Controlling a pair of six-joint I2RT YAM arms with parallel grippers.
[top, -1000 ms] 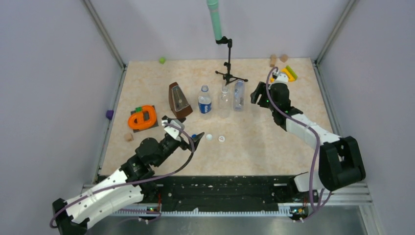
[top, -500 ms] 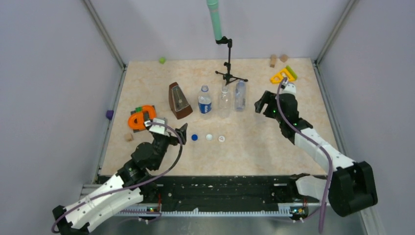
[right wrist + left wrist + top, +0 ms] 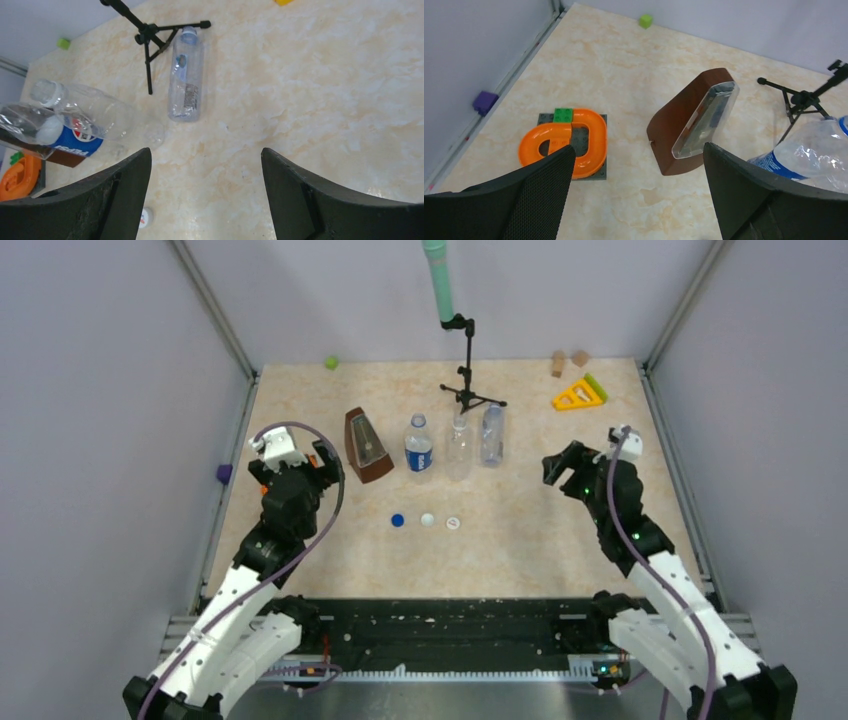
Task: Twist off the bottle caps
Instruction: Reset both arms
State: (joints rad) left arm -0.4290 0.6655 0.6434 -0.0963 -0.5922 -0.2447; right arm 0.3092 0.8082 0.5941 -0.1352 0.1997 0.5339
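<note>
Three bottles stand in a row mid-table: a blue-and-white labelled one (image 3: 419, 450), a plain clear one (image 3: 459, 450) and a bluish one (image 3: 489, 436). The right wrist view shows the bluish bottle (image 3: 186, 80), the clear bottle (image 3: 95, 111) and the labelled bottle (image 3: 47, 134). In front of them three loose bottle caps lie on the table: dark blue (image 3: 398, 520), white (image 3: 427, 520) and white (image 3: 453, 523); one white cap (image 3: 145, 216) shows low in the right wrist view. My left gripper (image 3: 325, 462) (image 3: 639, 150) hangs open and holds nothing, left of the metronome. My right gripper (image 3: 562, 462) (image 3: 205, 152) is open and holds nothing, right of the bottles.
A brown metronome (image 3: 366, 445) (image 3: 689, 122) stands left of the bottles. An orange loop on a grey plate (image 3: 569, 145) lies by my left gripper. A tripod stand (image 3: 470, 390) with a green microphone rises behind the bottles. A yellow triangle (image 3: 578, 394), wooden blocks (image 3: 558, 362) and small cubes sit at the edges.
Both arms pulled back from the middle. My left gripper left the blue cap and moved left and farther back. My right gripper moved right and nearer, away from the bluish bottle, opening wider.
</note>
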